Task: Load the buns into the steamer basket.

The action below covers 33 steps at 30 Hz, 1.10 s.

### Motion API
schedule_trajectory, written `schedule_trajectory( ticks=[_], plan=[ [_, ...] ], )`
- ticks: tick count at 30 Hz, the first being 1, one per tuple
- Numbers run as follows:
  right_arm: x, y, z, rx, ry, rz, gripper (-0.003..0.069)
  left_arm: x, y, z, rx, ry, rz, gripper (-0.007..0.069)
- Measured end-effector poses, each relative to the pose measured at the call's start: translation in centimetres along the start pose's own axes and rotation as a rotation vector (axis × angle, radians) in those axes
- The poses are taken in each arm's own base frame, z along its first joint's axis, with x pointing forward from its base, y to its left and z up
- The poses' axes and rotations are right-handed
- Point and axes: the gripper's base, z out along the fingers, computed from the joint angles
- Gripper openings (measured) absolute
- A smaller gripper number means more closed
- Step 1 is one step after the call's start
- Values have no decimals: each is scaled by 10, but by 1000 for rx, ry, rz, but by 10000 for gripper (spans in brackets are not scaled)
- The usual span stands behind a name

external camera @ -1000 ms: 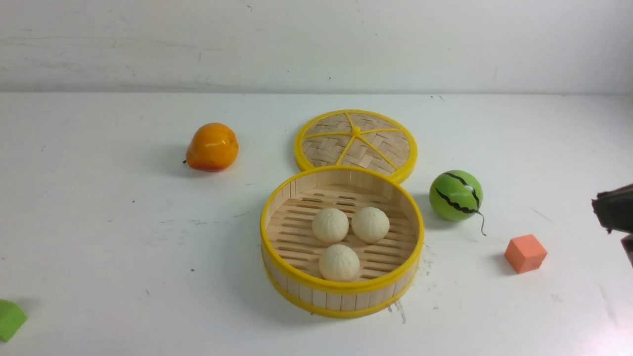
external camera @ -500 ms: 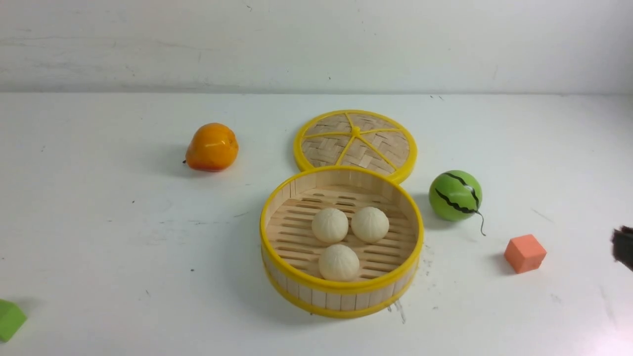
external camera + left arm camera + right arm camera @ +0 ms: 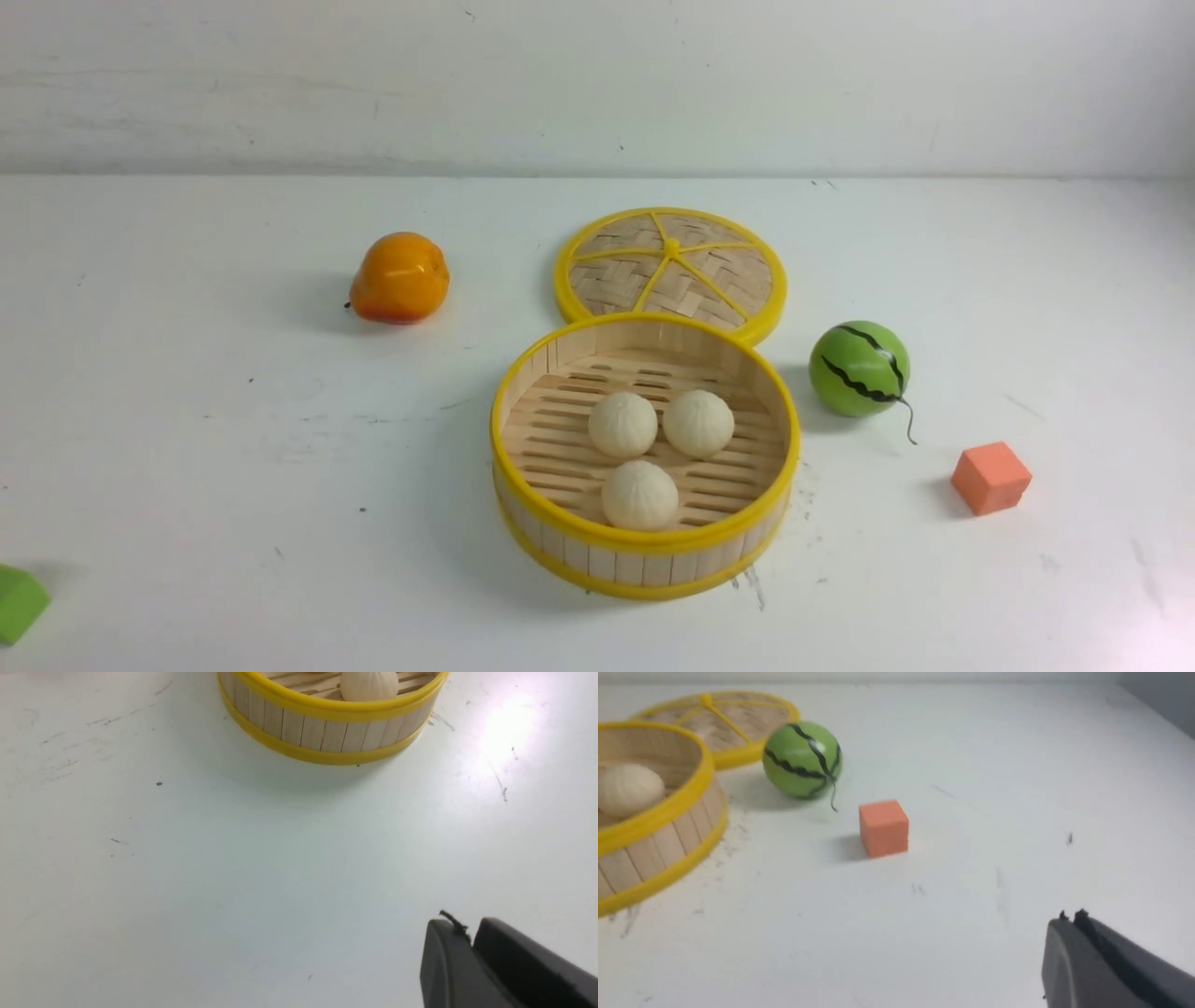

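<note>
Three cream-white pleated buns lie inside the steamer basket at the table's centre: one at the back left, one at the back right, one at the front. The left wrist view shows the basket wall and one bun; the right wrist view shows the basket and one bun. My left gripper is shut and empty over bare table, short of the basket. My right gripper is shut and empty, to the right of the orange cube. Neither gripper shows in the front view.
The flat woven lid lies behind the basket. A green watermelon ball and an orange cube sit to its right. An orange fruit is at the back left, a green block at the front left edge.
My right gripper, seen at the front view's right edge a second ago, has drawn back out of that view. The buns and basket have not moved.
</note>
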Motion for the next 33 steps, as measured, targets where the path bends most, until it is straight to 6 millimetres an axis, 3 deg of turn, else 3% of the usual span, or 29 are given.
schedule_trajectory(
  ticks=[2,33],
  plan=[
    [10,-1,4,11,16,26,-20,0,0,0,0,0,0,76],
    [12,0,4,-27,32,-17,-18,0,0,0,0,0,2,110]
  ],
)
